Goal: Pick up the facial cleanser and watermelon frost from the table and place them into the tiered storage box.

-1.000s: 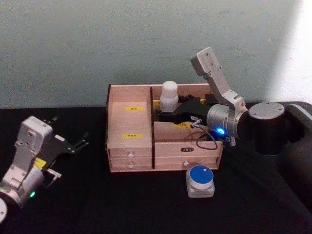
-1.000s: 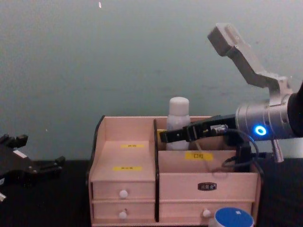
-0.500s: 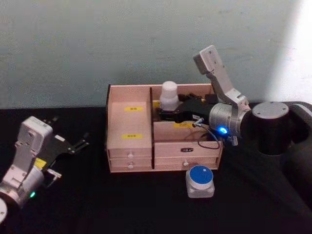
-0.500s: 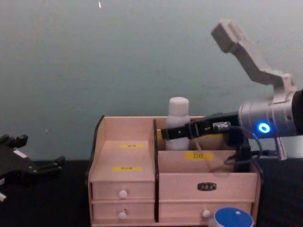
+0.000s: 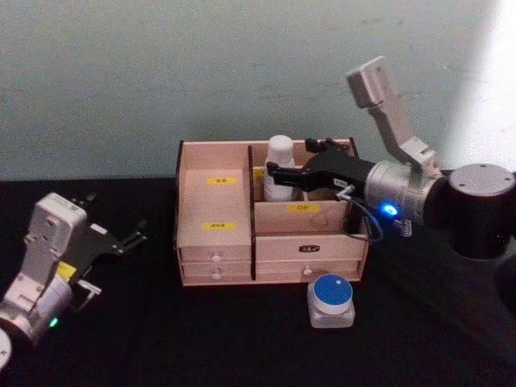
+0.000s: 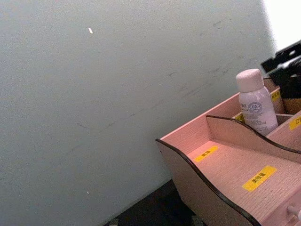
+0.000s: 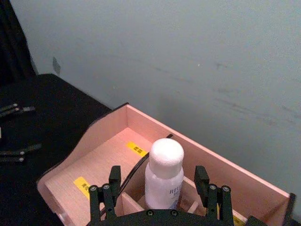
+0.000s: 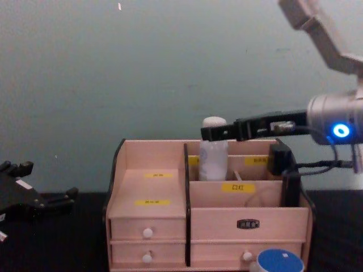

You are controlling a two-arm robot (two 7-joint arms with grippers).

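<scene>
The facial cleanser (image 5: 279, 165), a white capped bottle, stands upright in a rear compartment of the tiered storage box (image 5: 209, 211). My right gripper (image 5: 288, 161) hovers open at the height of the bottle's cap. Its fingers (image 7: 114, 177) stand apart on either side of the facial cleanser (image 7: 164, 175) without touching it. The chest view has the right gripper (image 8: 211, 133) level with the top of the bottle (image 8: 214, 152). The watermelon frost (image 5: 331, 299), a blue-lidded jar, sits on the table in front of the box's right end. My left gripper (image 5: 113, 218) rests open at the far left.
The black tabletop (image 5: 201, 339) spreads in front of the box. The box's left stepped section (image 8: 148, 187) carries yellow labels, and drawers with white knobs (image 8: 148, 232) sit below. A pale wall stands close behind. The watermelon frost (image 8: 281, 262) shows at the chest view's lower edge.
My right gripper has risen from around the bottle's body to cap height and drawn back to the right. The bottle stays standing in the box. The left arm has not moved.
</scene>
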